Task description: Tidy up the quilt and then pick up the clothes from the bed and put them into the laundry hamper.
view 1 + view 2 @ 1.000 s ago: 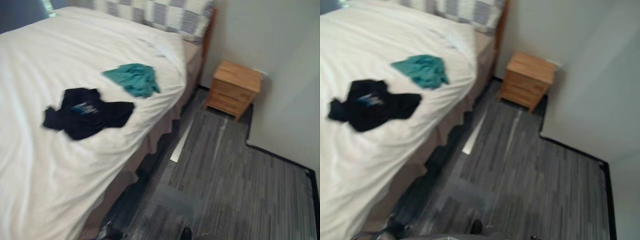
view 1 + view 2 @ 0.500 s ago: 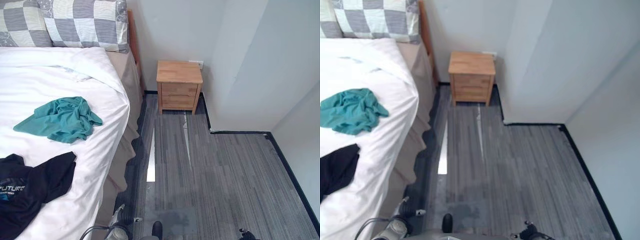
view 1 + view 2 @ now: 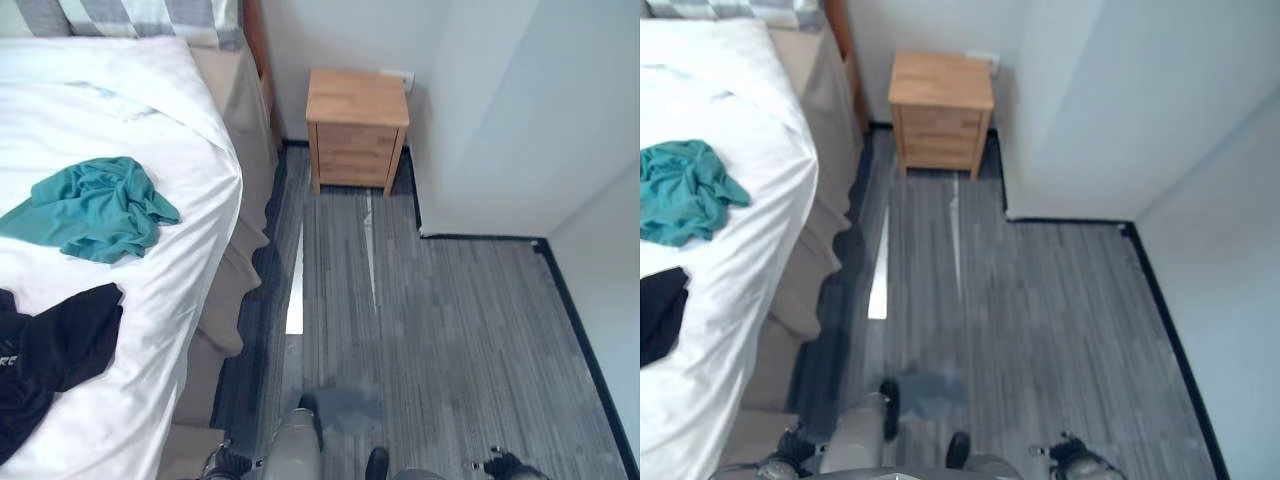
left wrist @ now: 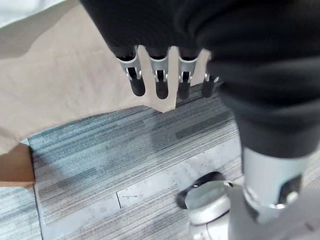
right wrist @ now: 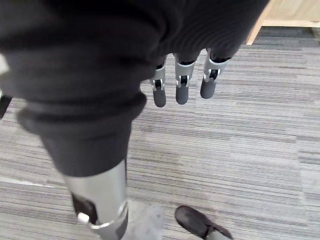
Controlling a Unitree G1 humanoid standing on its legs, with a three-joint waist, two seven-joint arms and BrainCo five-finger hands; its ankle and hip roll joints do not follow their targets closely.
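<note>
The left hand (image 4: 159, 75) hangs with its fingers relaxed and loosely straight, holding nothing, above grey striped carpet (image 4: 125, 145) beside the beige bed skirt (image 4: 60, 95). The right hand (image 5: 182, 80) hangs the same way, fingers slack and empty, over the same carpet near the light wooden two-drawer nightstand (image 3: 357, 128). On the bed, the white quilt (image 3: 150, 110) lies spread flat. A crumpled teal garment (image 3: 90, 205) rests on it near the bed's edge, and a black garment (image 3: 50, 345) lies apart from it, closer to the robot.
</note>
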